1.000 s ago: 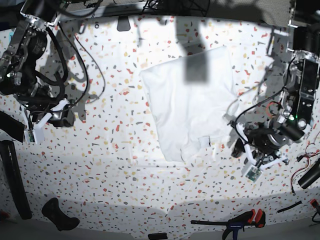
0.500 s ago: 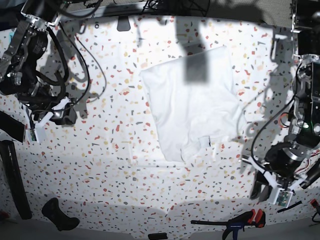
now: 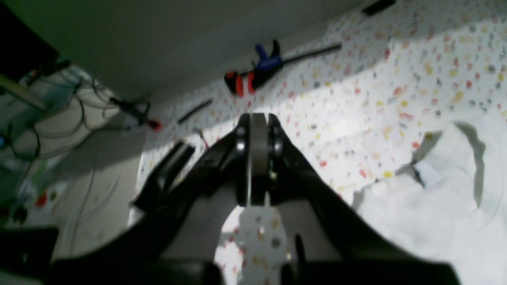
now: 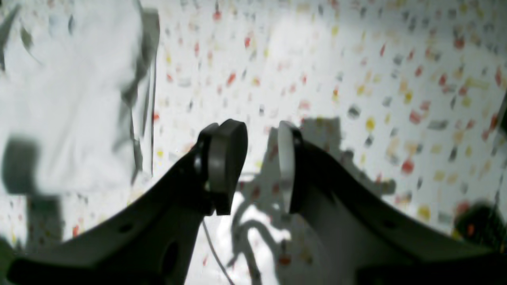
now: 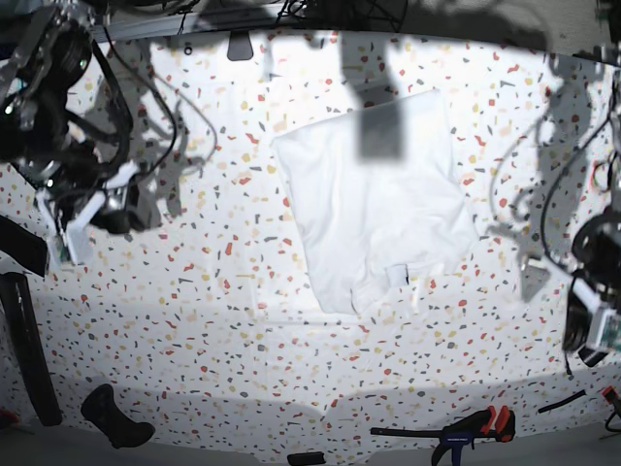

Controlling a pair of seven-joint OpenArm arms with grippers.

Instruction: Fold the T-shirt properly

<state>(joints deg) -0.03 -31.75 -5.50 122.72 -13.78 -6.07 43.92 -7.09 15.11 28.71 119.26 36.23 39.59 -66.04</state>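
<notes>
Since a second ago the left gripper (image 5: 590, 335) has pulled away from the T-shirt's (image 5: 374, 199) corner and swung out toward 4 o'clock in the base view, and its jaws have gone from parted to pressed flat together, with nothing between them in the left wrist view (image 3: 253, 158). Meanwhile the T-shirt lies where it was, a white folded shape a little toward 1 o'clock of the middle of the speckled table (image 5: 243, 330), rumpled along its near edge; the wrist views catch it too (image 3: 435, 206) (image 4: 71, 99). Well apart from the cloth at 9 o'clock, the right gripper (image 5: 73, 228) has lifted slightly, and its jaws stand partly spread over bare tabletop, pinching nothing (image 4: 257, 166). At 5 o'clock along the near table edge lies a bar clamp (image 5: 466, 429) with red and blue handles, also seen by the left wrist camera (image 3: 257, 73).
</notes>
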